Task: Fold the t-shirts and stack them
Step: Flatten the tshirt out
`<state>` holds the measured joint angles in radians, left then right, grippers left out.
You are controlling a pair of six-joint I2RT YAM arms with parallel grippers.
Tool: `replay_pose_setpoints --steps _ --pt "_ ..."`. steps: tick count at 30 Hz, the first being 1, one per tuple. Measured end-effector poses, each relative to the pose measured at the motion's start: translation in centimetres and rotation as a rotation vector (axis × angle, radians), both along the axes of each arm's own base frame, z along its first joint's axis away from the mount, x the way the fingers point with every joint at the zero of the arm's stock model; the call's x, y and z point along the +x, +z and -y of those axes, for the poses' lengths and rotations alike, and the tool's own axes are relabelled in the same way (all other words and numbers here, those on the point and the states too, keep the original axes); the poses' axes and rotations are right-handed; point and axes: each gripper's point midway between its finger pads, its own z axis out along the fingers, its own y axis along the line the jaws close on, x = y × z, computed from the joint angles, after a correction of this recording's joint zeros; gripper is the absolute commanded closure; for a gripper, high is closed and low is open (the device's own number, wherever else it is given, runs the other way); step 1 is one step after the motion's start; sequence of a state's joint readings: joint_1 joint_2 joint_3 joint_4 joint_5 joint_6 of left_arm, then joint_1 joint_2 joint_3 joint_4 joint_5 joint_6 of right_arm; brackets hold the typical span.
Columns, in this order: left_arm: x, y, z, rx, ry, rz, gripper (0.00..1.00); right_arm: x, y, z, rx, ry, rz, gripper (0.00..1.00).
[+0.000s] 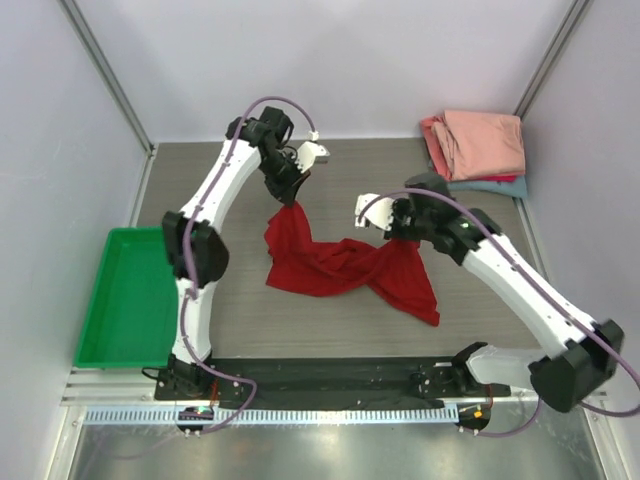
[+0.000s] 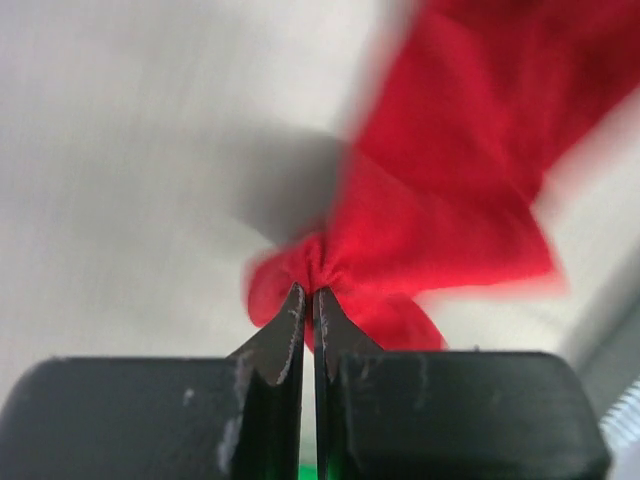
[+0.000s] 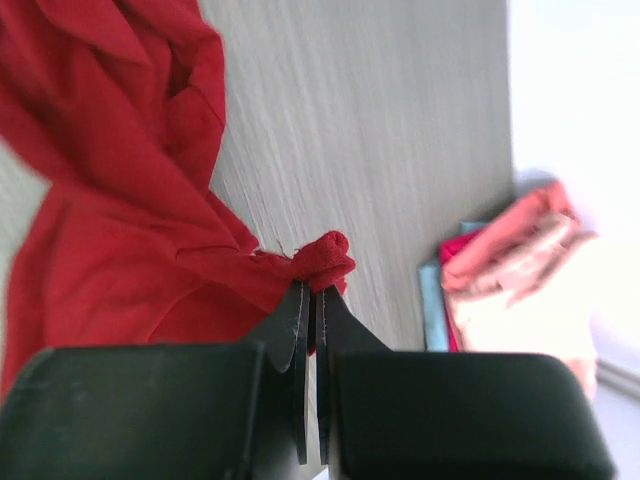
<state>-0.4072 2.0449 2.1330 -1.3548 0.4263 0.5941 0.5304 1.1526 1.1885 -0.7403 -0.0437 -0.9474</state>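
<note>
A deep red t-shirt (image 1: 340, 265) lies crumpled across the middle of the table, its two upper corners lifted. My left gripper (image 1: 291, 200) is shut on the shirt's left corner; in the left wrist view the red cloth (image 2: 430, 200) bunches at the gripper (image 2: 309, 292). My right gripper (image 1: 400, 235) is shut on the other corner; the right wrist view shows a small roll of red cloth (image 3: 325, 258) pinched at the gripper (image 3: 309, 292). Folded t-shirts, salmon-pink on top of red and teal, form a stack (image 1: 480, 145) at the far right corner, also in the right wrist view (image 3: 510, 270).
A green plastic tray (image 1: 125, 295) sits at the table's left edge beside the left arm. Pale walls with metal posts close the table on three sides. A black rail (image 1: 330, 380) with both arm bases runs along the near edge.
</note>
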Motion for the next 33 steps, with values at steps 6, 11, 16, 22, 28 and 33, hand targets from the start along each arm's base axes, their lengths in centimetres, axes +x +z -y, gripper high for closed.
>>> replay_pose_setpoints --steps 6,11,16,22,28,33 --pt "11.2 -8.0 -1.7 0.088 0.097 0.071 0.54 3.7 -6.3 -1.8 -0.096 0.010 -0.119 0.99" --pt "2.3 -11.5 -7.4 0.202 0.145 -0.096 0.53 4.4 -6.7 -2.1 -0.089 0.001 -0.127 0.99" --pt "-3.8 -6.4 -7.5 0.196 0.077 0.019 0.52 4.2 -5.7 -2.3 -0.052 -0.009 -0.110 0.99" --pt "-1.9 -7.0 -5.9 0.174 0.057 0.080 0.50 4.0 -5.6 -2.4 -0.029 -0.019 -0.118 0.99" --pt "-0.2 -12.6 -5.9 0.236 0.063 -0.021 0.51 3.9 -5.6 -2.5 -0.019 -0.024 -0.125 0.99" --pt "0.9 -13.9 -5.7 0.252 0.078 -0.038 0.52 3.9 -5.6 -2.5 -0.014 -0.030 -0.128 0.99"
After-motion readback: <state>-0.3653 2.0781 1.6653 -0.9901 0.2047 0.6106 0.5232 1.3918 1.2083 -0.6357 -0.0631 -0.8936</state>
